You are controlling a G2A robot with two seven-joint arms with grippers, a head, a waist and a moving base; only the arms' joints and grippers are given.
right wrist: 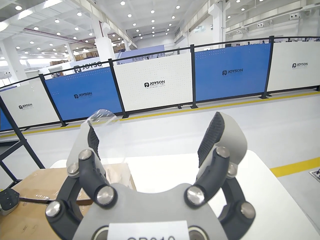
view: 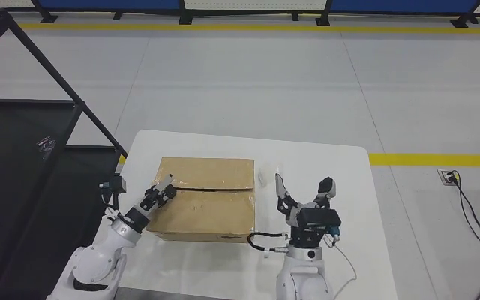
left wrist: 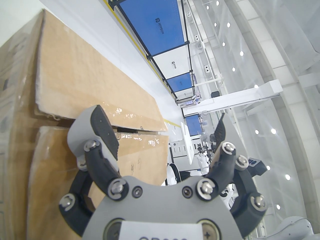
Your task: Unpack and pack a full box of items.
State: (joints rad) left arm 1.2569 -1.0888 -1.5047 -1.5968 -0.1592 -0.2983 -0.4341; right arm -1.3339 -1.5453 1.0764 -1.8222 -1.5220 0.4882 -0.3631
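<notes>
A brown cardboard box lies on the left half of the white table, its two top flaps shut along a seam. My left gripper is open at the box's left end, one pad resting over the seam and the other finger off the box. My right gripper stands open just right of the box, above the table. A curled strip of clear tape clings to one of its fingers and reaches towards the box's far right corner.
A black metal frame stands off the table's left side. Bare table top lies right of the box and beyond it. Blue and white fence panels close off the floor far behind.
</notes>
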